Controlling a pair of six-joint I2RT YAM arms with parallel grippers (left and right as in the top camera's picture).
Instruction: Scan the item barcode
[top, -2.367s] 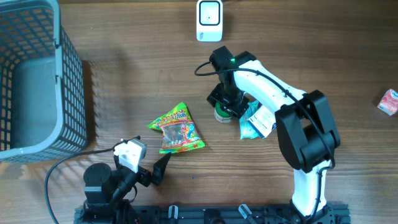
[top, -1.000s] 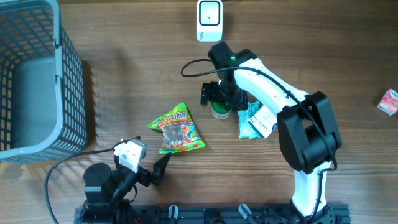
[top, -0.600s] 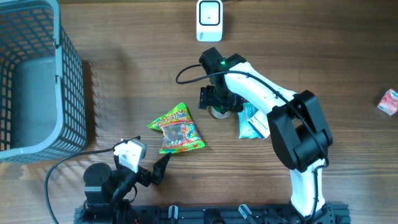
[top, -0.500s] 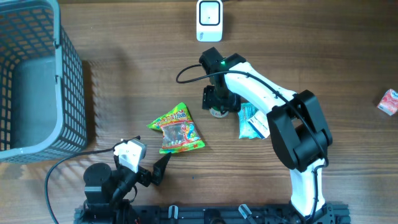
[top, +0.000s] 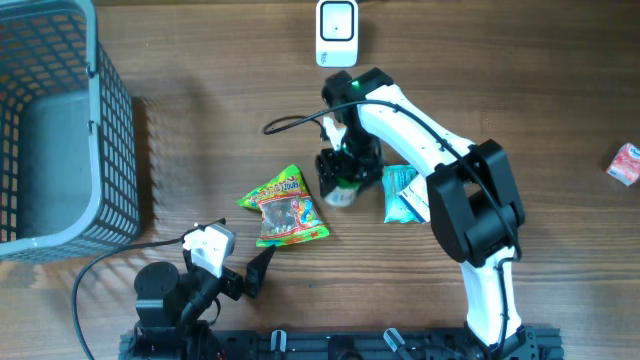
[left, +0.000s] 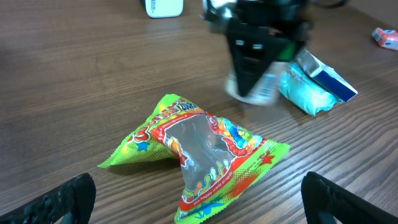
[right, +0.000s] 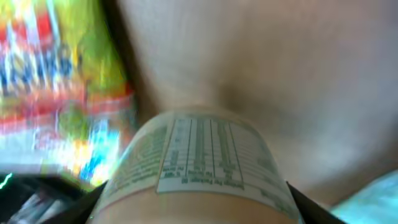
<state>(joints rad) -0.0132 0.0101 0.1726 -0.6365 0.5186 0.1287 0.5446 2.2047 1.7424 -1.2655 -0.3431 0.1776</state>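
A small bottle (top: 339, 191) with a white and green label is held in my right gripper (top: 342, 172), whose jaws are shut on its sides. In the right wrist view the bottle (right: 200, 158) fills the space between the fingers, its nutrition label facing the camera. It hangs tilted just above the table, right of a green and red candy bag (top: 285, 207). The white scanner (top: 337, 32) stands at the far edge. My left gripper (left: 200, 202) rests open at the near edge, with the candy bag (left: 199, 149) in front of it.
A grey mesh basket (top: 110, 130) fills the far left. A teal packet (top: 403, 195) lies right of the bottle. A small red item (top: 625, 163) lies at the far right. A black cable loops left of the right wrist.
My right gripper closed on the bottle, then carried it left and toward the near edge, tilting it beside the candy bag. The left arm has not moved.
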